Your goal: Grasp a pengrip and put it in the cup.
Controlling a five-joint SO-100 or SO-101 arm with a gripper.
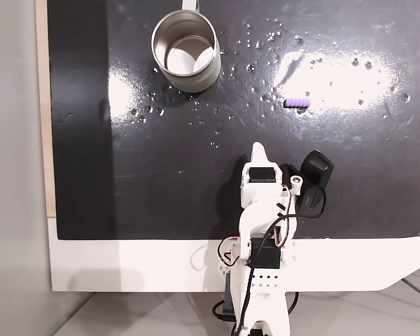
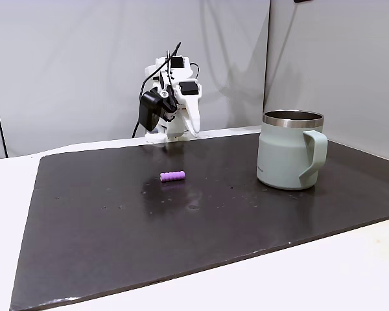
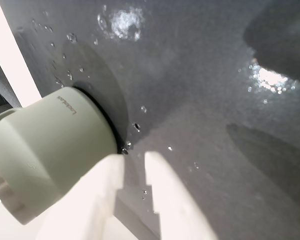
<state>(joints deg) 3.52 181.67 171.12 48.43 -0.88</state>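
The counter (image 2: 13,214) is white and carries a dark, glossy mat (image 2: 201,214) scattered with small shiny droplets (image 1: 266,35) that catch the light; plain grey walls close the room behind it. The arm (image 1: 262,231) sits folded at the mat's near edge in the top-down fixed view.

The cup (image 2: 285,155), pale green outside with a steel rim and handle, stands upright well ahead of the gripper (image 1: 260,148) and off to its left in that top-down view. In the wrist view the cup (image 3: 45,150) sits just left of the white fingers (image 3: 167,195).

The gripper has its fingers slightly apart with a narrow gap between them and nothing held. The pengrip (image 1: 297,103), small and purple, lies on its side ahead of the gripper and a little to its right, well apart from the cup.

The step in hand is likely the reach. It would go best with the gripper opened wider, swung right over the pengrip, and lowered across its short axis, since the wet mat may let it slip or roll.
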